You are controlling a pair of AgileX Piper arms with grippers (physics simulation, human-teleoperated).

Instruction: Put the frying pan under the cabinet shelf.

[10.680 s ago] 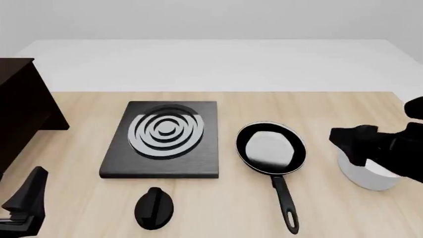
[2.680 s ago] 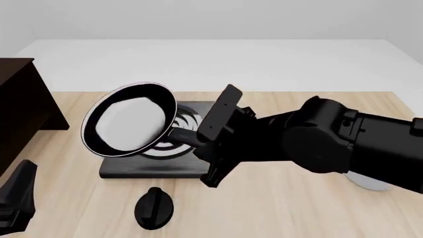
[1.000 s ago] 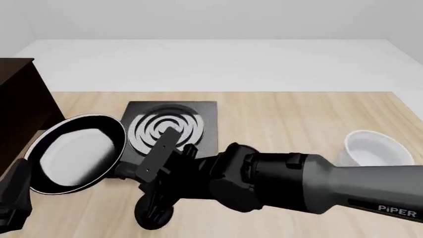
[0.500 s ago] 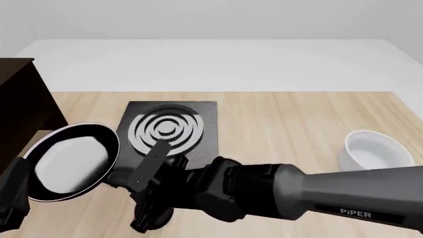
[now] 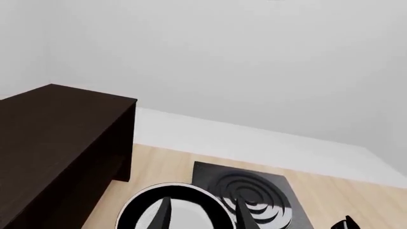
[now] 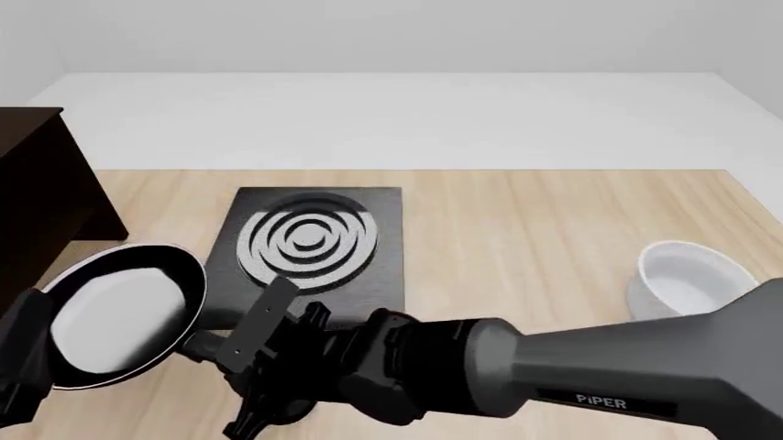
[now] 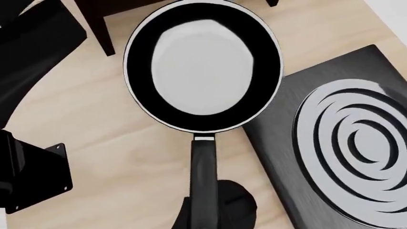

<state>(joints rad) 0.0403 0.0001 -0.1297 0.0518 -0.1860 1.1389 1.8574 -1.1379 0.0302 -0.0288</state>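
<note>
The frying pan [image 6: 116, 316] is held at the near left of the table, its pale base tipped toward the front camera. My right gripper [image 6: 245, 356] is shut on the frying pan's black handle [image 7: 205, 171]. The arm stretches across the whole front of the table. The dark brown cabinet shelf [image 6: 37, 206] stands at the far left, just beyond the pan [image 7: 202, 64]. My left gripper [image 5: 203, 220] is open at the near left edge, fingers apart, with the pan [image 5: 171, 210] showing beyond them and the cabinet [image 5: 57, 152] beside it.
A black square slab with grey rings [image 6: 308, 249] lies mid-table, right of the pan. A white round bowl [image 6: 691, 280] sits at the right. A black rounded object [image 7: 237, 210] lies below the pan's handle. The left arm's black body [image 7: 32, 176] is close to the pan.
The right arm has carried the pan further left and nearer the table's front edge, close in front of the cabinet. The left arm has hardly moved.
</note>
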